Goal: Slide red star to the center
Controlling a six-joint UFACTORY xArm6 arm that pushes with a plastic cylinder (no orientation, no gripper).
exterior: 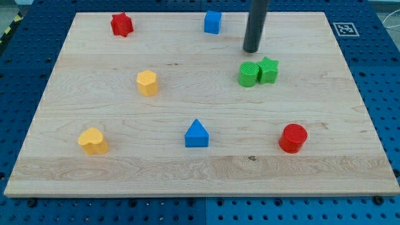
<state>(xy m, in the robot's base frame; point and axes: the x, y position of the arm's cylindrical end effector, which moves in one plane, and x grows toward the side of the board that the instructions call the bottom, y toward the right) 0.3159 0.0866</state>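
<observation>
The red star sits near the board's top left corner. My tip is a dark rod's end at the view's upper middle right, far to the right of the red star. It stands just above the green blocks and to the right of the blue cube. It touches no block.
The wooden board carries a blue cube, a green cylinder touching a green star, a yellow hexagon, a yellow heart, a blue triangle and a red cylinder.
</observation>
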